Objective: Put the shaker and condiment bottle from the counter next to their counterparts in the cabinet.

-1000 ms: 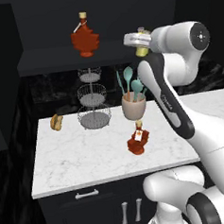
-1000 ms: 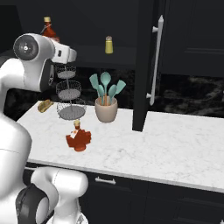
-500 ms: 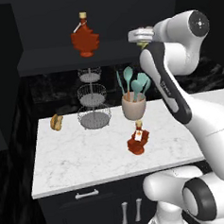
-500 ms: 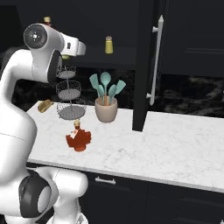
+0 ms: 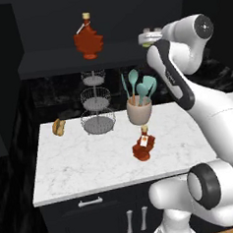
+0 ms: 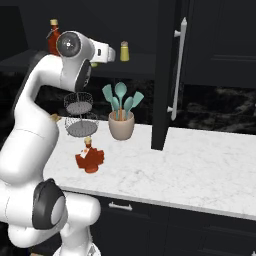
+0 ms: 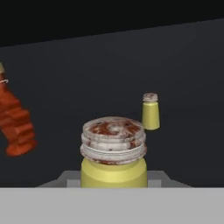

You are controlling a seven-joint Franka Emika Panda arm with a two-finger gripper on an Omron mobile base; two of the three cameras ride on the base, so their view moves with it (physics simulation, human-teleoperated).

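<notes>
The gripper (image 5: pixel 148 38) clamps the small olive-yellow, grey-topped shaker (image 7: pixel 113 154) at the black cabinet's shelf (image 5: pixel 50 64) edge. Bare dark shelf separates it from the matching shaker (image 7: pixel 150 111) and the maple-leaf-shaped red bottle (image 5: pixel 87 38).

shaker (image 7: pixel 113 153): base hidden | maple-leaf bottle (image 7: pixel 15 127): cut by left edge

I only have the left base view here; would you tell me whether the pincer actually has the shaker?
Observer: Yes. In the hand view the shaker sits close between the fingers, lifted to shelf height.
Operator: Where is its counterpart?
Observer: The matching shaker stands upright on the cabinet shelf, ahead of the pincer.
Operator: And the syrup bottle?
Observer: The condiment bottle is on the counter, in front of the utensil cup.
</notes>
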